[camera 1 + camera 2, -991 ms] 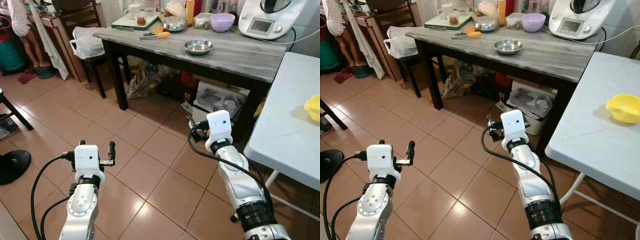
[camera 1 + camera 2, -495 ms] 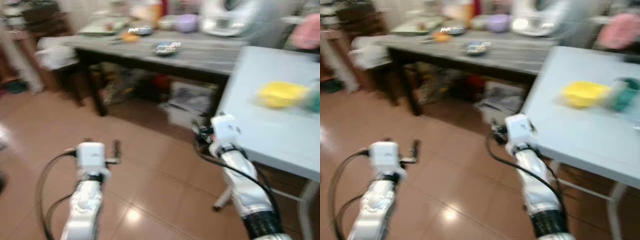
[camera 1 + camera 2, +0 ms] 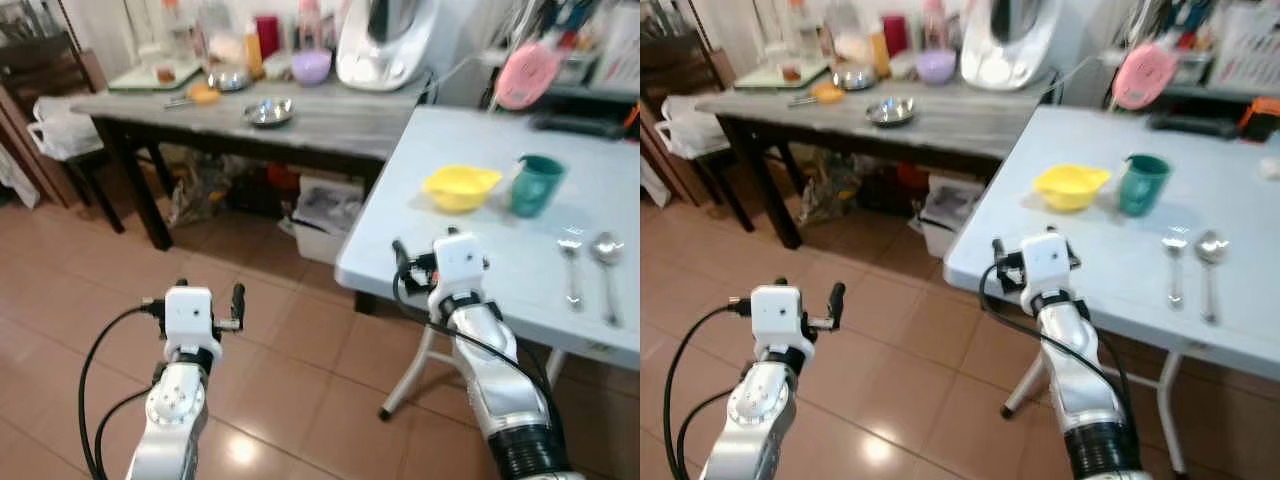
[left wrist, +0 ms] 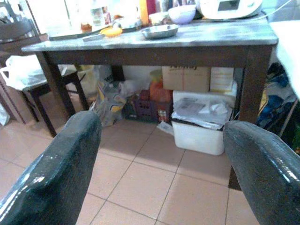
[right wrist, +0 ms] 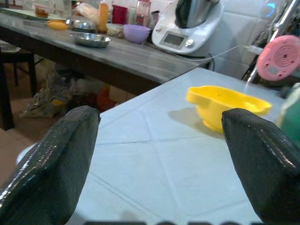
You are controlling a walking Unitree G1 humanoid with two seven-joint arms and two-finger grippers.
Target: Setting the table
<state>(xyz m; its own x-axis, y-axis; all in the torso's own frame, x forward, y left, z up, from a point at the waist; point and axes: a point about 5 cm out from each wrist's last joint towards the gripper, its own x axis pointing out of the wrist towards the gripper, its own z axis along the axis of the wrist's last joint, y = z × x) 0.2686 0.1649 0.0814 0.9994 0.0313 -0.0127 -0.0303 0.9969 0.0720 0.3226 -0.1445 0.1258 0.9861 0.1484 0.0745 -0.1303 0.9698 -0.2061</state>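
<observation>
— Bowls first: what have you got on the table?

— On the white table (image 3: 480, 250) sits a yellow bowl (image 3: 460, 187), and just beside it a teal cup (image 3: 537, 184). I cannot see into either well enough to tell what they hold. Towards the near edge lie a fork (image 3: 570, 262) and a spoon (image 3: 607, 256), side by side, apart from the cup.

— And your claws?

— My right claw (image 5: 159, 154) hovers over the near corner of the white table, fingers spread wide, holding nothing; the yellow bowl shows between them, further along the tabletop. My left claw (image 4: 161, 159) hangs over the tiled floor (image 3: 280, 350), also spread wide and empty.

— What else holds anything?

— On the grey wooden table (image 3: 330, 115) stands a steel bowl (image 3: 268, 111), which looks empty. Behind it are a purple bowl (image 3: 311, 66), a second steel bowl (image 3: 229, 78) and a white kitchen machine (image 3: 383, 45); their contents I cannot make out. Under that table a white bin (image 4: 199, 131) is stuffed with crumpled paper.
</observation>
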